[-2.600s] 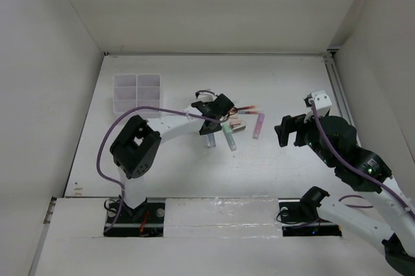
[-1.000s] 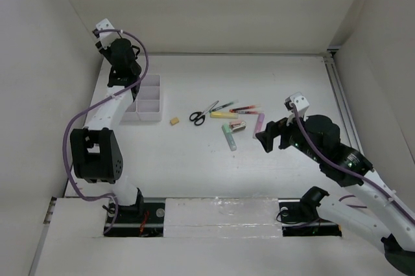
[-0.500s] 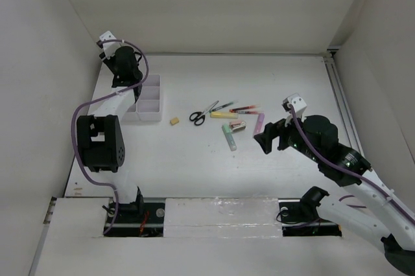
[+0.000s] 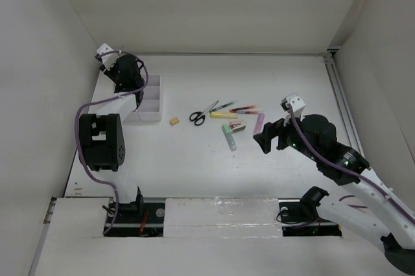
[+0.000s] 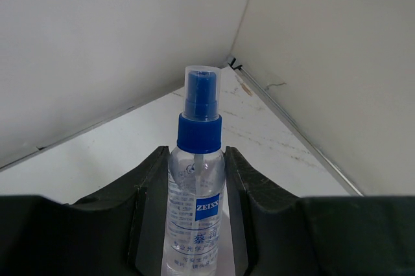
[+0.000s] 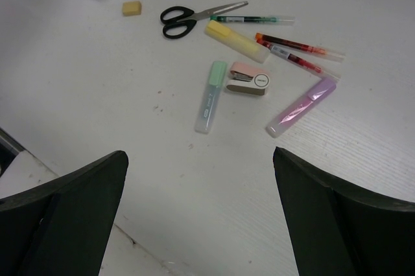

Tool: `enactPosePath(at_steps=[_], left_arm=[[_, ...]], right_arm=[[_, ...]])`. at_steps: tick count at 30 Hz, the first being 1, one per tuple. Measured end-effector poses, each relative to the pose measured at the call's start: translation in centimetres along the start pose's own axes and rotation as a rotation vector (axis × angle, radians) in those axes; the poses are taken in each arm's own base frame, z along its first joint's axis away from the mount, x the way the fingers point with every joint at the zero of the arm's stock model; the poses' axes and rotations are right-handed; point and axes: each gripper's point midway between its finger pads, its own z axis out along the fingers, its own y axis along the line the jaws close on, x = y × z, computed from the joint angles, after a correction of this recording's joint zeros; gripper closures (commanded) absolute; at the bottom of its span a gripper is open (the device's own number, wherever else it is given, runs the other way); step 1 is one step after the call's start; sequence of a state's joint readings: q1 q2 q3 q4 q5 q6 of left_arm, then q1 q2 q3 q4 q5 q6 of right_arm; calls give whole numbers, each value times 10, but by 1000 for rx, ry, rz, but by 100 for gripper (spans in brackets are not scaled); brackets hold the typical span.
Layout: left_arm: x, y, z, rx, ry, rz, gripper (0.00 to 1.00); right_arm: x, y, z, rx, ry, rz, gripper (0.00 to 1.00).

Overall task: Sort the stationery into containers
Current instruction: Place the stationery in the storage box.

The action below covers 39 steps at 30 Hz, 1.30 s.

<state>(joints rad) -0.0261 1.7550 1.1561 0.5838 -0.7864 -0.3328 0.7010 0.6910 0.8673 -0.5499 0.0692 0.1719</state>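
Observation:
A clear bottle with a blue cap (image 5: pixel 196 179) stands upright between the fingers of my left gripper (image 5: pixel 194 154), which is shut on it. In the top view that gripper (image 4: pixel 127 74) hovers at the far-left end of the white divided tray (image 4: pixel 149 98); the bottle is hidden there. On the table lie black-handled scissors (image 6: pixel 188 15), a yellow marker (image 6: pixel 237 41), a green marker (image 6: pixel 212 96), a pink-purple marker (image 6: pixel 301 106), thin red pens (image 6: pixel 295 48) and a tan eraser (image 6: pixel 131 8). My right gripper (image 6: pixel 200 156) hangs wide open and holds nothing, above the table on the near side of the markers.
A small pink stapler-like item (image 6: pixel 249 79) lies between the green and purple markers. White walls close in the table at the left, back and right. A metal rail (image 4: pixel 337 91) runs along the right edge. The eraser (image 4: pixel 173 120) lies just right of the tray.
The left arm has carried the bottle from the stationery pile to the tray's far-left end and risen higher over it. The right gripper has edged a little left.

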Motion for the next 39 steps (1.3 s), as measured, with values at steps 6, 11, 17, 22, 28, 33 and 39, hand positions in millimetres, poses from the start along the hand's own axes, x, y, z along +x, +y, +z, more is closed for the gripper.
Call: enactPosePath(at_steps=[6,11,17,22,28,33,39], left_arm=[[0,2,0,-21,-7,-52,100],[1,3,1,-34,-10,-89,100],[7,6,2,-57,-8,-118,100],[12,7,4,-67,-5,-138,100],[27,8,8,-79,12,-152,100],[43,11,10,-96,33,-142,100],[47,13,10,-103,43,-146,88]], right_arm=[[2,0,3,2,12,-1,0],[2,1,6,-3,17,-1,0],[2,4,10,-15,19,-1,0],[1,4,11,-16,15,-1,0],[-2,5,11,-21,5,0,0],[-2,5,11,-22,4,0,0],[-3,6,11,-27,-1,0,0]])
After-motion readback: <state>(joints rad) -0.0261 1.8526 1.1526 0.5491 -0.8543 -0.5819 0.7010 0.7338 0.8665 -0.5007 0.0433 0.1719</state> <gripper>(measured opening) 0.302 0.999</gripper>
